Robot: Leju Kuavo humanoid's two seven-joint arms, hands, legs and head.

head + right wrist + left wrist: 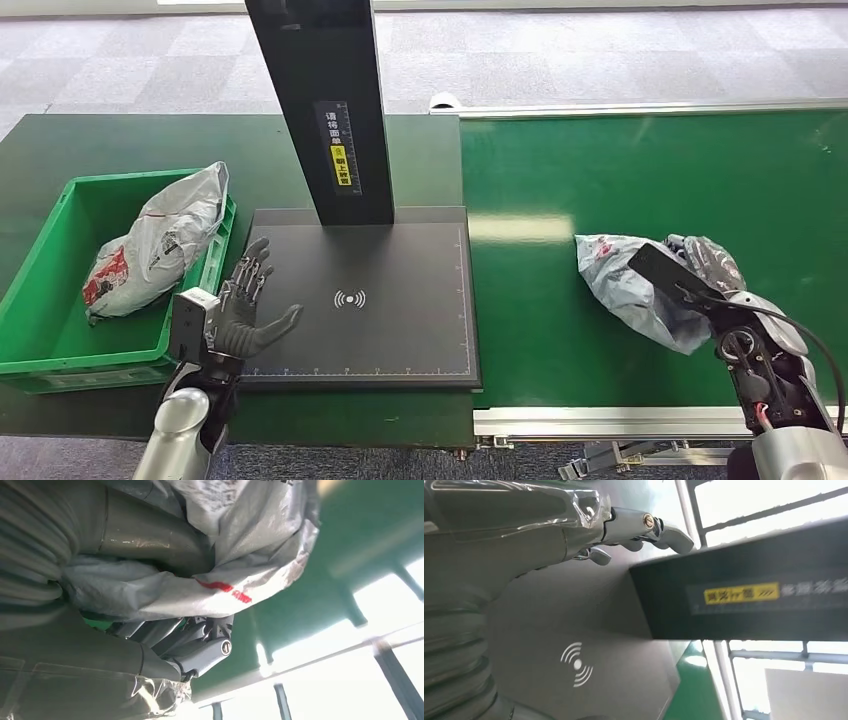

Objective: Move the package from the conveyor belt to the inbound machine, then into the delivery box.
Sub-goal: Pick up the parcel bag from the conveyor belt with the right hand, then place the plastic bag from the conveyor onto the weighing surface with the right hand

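A crumpled grey plastic package (620, 275) with red print lies on the green conveyor belt (650, 170) at the right. My right hand (705, 262) grips its right side. In the right wrist view the package (240, 545) sits between the thick thumb and the dark fingers (205, 652) curled under it. My left hand (245, 305) hovers open, fingers spread, over the left edge of the inbound machine's black scan plate (400, 260). In the left wrist view, its fingers (644, 525) stretch above the plate's wireless mark (576, 664).
The machine's black column (320, 100) rises from the back of the plate. A green delivery box (40, 260) stands at the left with another grey package (160, 240) inside. The belt's metal frame (600, 420) runs along the near edge.
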